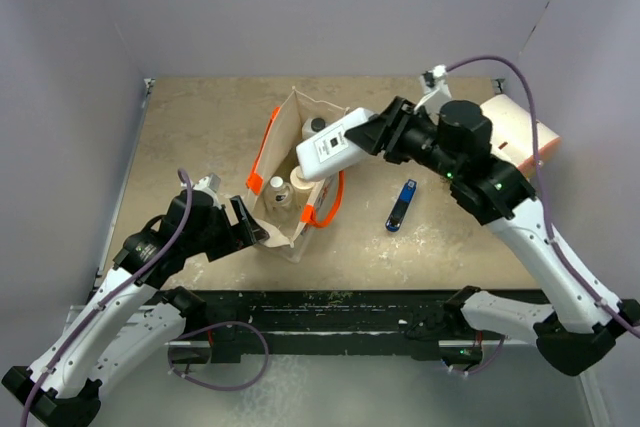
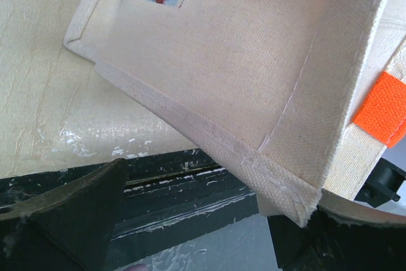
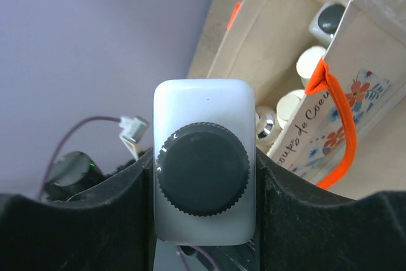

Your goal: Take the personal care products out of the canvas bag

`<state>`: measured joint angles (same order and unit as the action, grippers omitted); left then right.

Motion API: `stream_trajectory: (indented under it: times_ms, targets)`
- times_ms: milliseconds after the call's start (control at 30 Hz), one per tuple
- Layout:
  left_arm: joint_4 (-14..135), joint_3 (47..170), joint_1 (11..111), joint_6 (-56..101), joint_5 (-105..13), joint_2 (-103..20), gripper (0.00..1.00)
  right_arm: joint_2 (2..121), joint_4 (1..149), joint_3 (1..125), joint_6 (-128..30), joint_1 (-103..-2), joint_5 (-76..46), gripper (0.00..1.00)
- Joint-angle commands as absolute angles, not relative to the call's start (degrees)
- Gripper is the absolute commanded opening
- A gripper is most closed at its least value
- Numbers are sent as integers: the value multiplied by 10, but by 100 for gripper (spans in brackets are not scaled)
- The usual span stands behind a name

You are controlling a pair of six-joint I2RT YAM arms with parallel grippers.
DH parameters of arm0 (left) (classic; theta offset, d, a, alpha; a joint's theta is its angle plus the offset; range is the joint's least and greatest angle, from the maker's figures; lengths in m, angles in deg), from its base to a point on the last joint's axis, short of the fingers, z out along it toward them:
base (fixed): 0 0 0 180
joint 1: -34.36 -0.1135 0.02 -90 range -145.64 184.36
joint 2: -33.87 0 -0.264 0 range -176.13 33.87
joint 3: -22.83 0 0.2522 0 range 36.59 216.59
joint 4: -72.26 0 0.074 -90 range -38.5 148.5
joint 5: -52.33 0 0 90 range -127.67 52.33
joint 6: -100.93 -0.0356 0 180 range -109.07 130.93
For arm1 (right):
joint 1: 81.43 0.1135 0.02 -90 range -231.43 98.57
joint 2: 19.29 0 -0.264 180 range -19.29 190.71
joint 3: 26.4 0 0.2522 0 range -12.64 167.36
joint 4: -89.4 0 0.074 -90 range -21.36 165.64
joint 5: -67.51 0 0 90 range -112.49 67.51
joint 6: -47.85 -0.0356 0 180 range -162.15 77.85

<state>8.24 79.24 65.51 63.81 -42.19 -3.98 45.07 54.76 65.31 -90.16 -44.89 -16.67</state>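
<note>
Down at the lower left of the top view, the left gripper sits right at the near corner of the cream canvas bag with orange handles. Its wrist camera shows the two dark fingers standing far apart. The bag's bottom corner pokes in between them, close to the right-hand finger. I think it is not pinching anything, but the view is too close to be sure.

The bag stands open in the middle of the tan table. Four small bottles are left inside it:
- a clear bottle with a white cap
- two round bottles with cream caps
- a white bottle with a dark cap at the far end

Just above the bag's right side, the right gripper is closed tight on a white squarish bottle with a black ridged cap. One finger presses on each side of it. The bottle is up in the air, lying on its side, and touches nothing else.

A flat blue stick lies on the table to the right of the bag.

No bottle is set down on the table. So this looks like the first one coming out, with four more to go.

For writing, the flowery front of the bag shows curly letters that read something like "de Coeu". The held bottle has a white label with small dark print, too tiny to read.
</note>
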Motion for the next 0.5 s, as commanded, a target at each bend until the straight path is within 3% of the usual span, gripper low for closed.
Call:
stream_trajectory:
  times_ms: [0, 133, 300, 467]
  targets:
    - [60, 799, 654, 625, -414, -39, 87, 381, 665, 693, -971, -492, -148, 0]
    - [61, 799, 654, 624, -415, -39, 87, 358, 589, 714, -911, -501, -243, 0]
    - [61, 799, 654, 623, -416, -38, 87, 342, 517, 700, -742, -501, -446, 0]
    - [62, 799, 654, 622, -416, -43, 87, 350, 581, 620, -592, -501, -525, 0]
